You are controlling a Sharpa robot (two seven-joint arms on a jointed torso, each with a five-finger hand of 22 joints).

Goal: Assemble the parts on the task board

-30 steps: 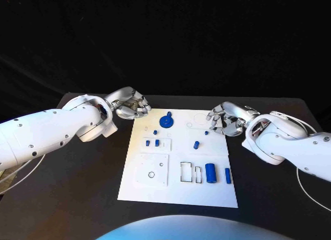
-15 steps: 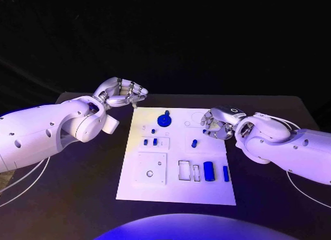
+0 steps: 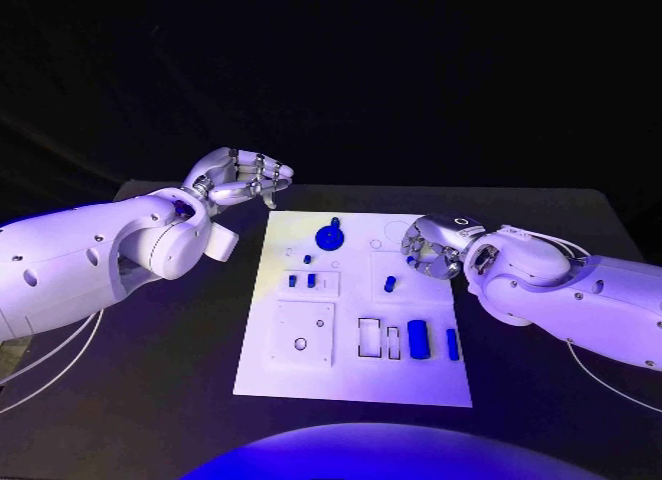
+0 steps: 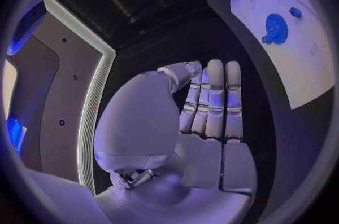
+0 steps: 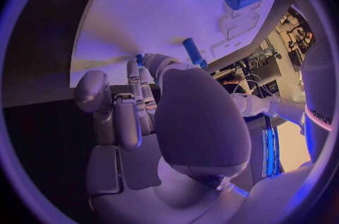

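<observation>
Head view: the left robot hand (image 3: 245,178) is seen raised beyond the far left corner of the task board (image 3: 346,375), its silver segmented fingers curled inward with nothing held between them. In the left wrist view the same fingers (image 4: 215,100) are shown laid side by side, pressed together along a smooth metallic palm. The right robot hand (image 3: 432,250) is found low at the right edge of the board near its far end, fingers bent downward toward the white surface; whether anything is pinched cannot be told. In the right wrist view its fingers (image 5: 138,94) are bunched together beside a slim blue pin (image 5: 192,51).

The flat white rectangular board is laid in the middle of the matte black tabletop (image 3: 158,400). A round blue gear-like part (image 3: 330,238) is set near the far edge. Small blue pegs (image 3: 302,281) are stood at the left middle. A stout blue cylinder (image 3: 419,343) and a thinner blue rod (image 3: 452,344) are placed toward the near right, beside outlined rectangular recesses (image 3: 372,338).
</observation>
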